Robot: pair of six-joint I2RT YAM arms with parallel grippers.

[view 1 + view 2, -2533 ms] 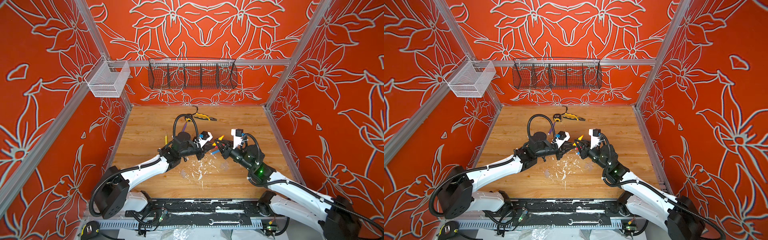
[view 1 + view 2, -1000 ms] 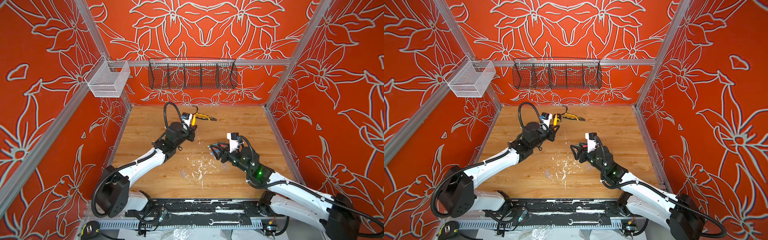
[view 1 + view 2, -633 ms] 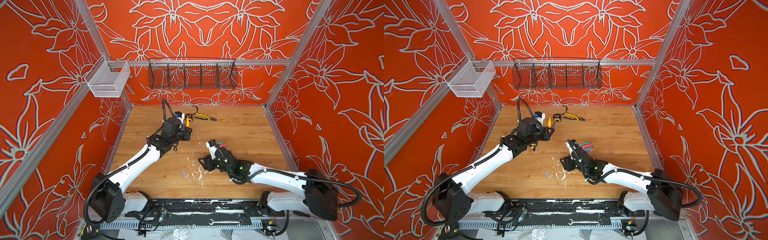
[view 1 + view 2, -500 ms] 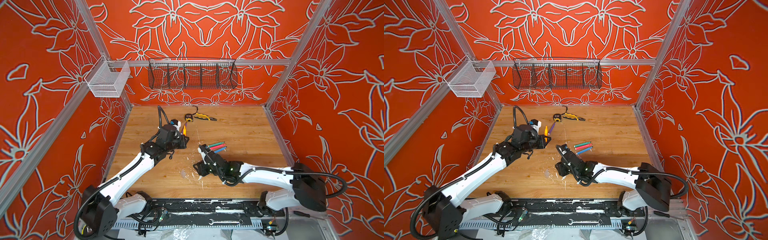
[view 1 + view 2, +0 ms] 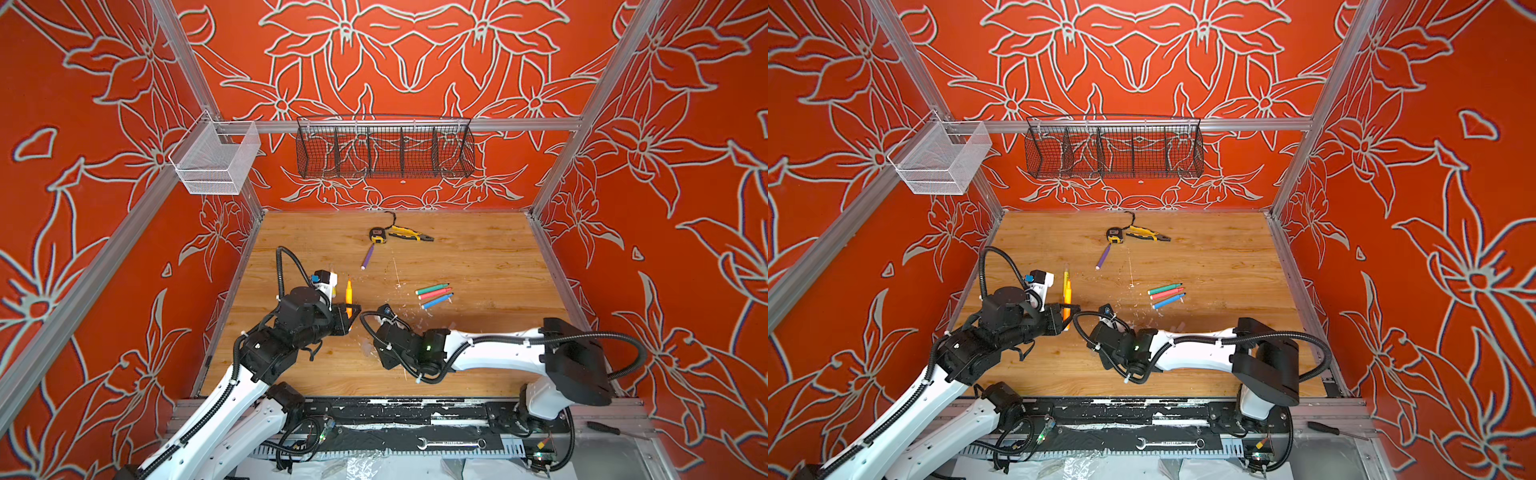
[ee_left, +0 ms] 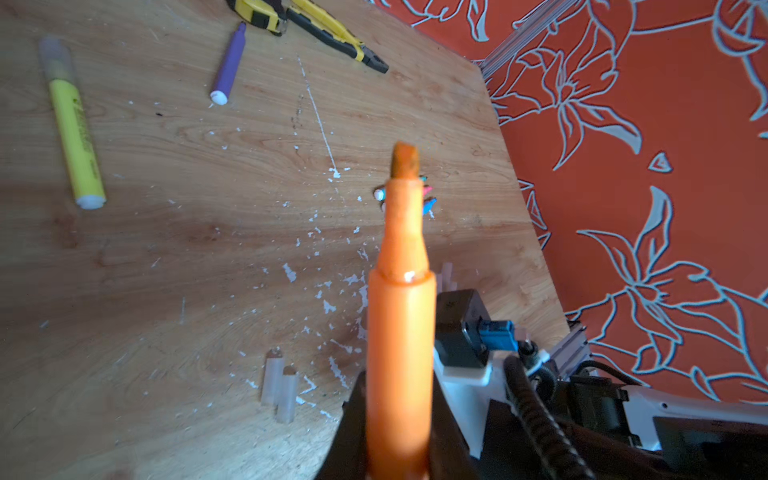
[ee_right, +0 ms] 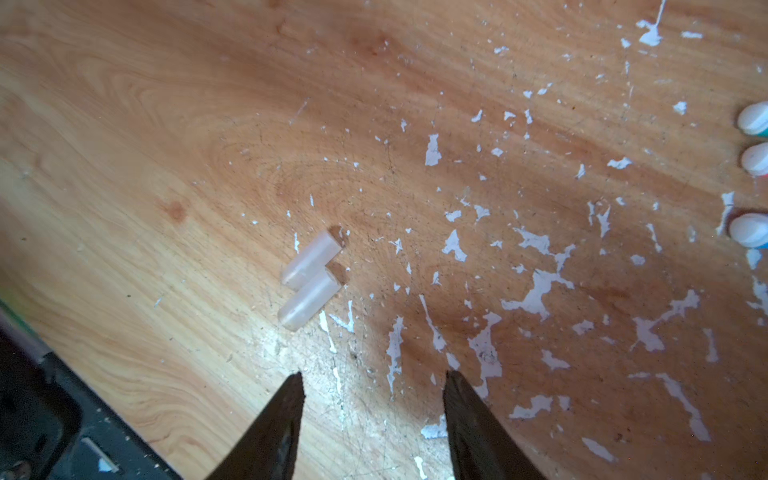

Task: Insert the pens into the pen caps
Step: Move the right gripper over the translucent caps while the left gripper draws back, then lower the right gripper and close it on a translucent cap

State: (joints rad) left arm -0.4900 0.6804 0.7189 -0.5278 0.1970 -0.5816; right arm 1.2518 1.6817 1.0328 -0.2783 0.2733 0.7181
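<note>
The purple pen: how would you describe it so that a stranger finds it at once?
On the wooden table, a yellow tape measure and pliers lie near the back wall. The purple pen lies just in front of the tape measure. It alone is purple and lies apart from the other pens.

The pale brown wooden tabletop (image 7: 166, 124) looks matt with plain grain, scuffed and speckled with chalky white paint-like flecks (image 7: 540, 286). The two small translucent plastic caps (image 7: 309, 259) look frosted and smooth. The orange plastic marker pen (image 6: 401, 332) has a smooth, faintly glossy barrel and a dull, fibrous tip. The black wire basket (image 5: 384, 151) is thin metal mesh.
</note>
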